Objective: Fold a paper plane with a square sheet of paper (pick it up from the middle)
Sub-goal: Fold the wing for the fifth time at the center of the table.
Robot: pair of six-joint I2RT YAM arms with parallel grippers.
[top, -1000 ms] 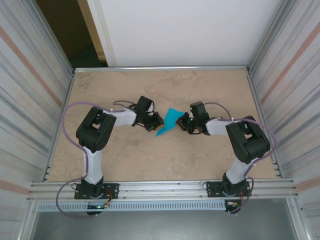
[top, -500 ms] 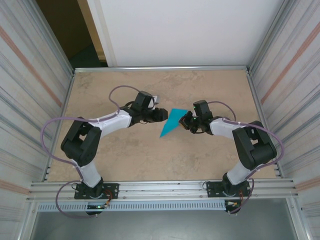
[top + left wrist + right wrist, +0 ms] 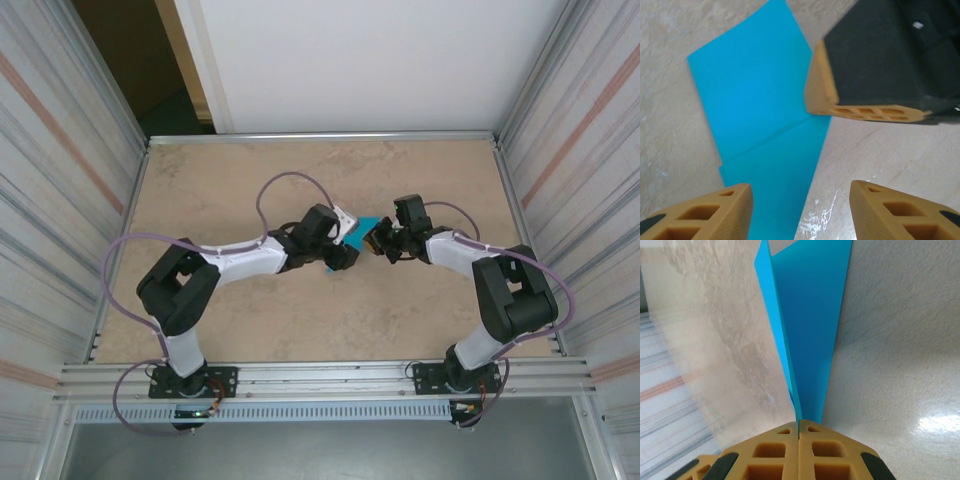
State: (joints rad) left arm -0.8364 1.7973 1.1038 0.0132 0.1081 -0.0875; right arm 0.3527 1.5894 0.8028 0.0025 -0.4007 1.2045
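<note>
Centrally on the table [image 3: 220, 180], the half-folded paper plane [image 3: 760, 100] is light, limp and easily creased. The right gripper [image 3: 799, 427] has its jaws pinched on one tip; the left gripper [image 3: 800, 207] has its jaws part-open above. The stiffer folded crease likely gives the best hold.

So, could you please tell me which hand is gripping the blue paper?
The right hand: it is clamped shut on the folded paper, whereas the left hand hovers open above it, holding nothing.

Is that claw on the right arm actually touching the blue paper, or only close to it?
Touching. In the right wrist view, the right arm's jaws are shut on the folded blue paper, whose narrow end comes out from between their closed tips.
</note>
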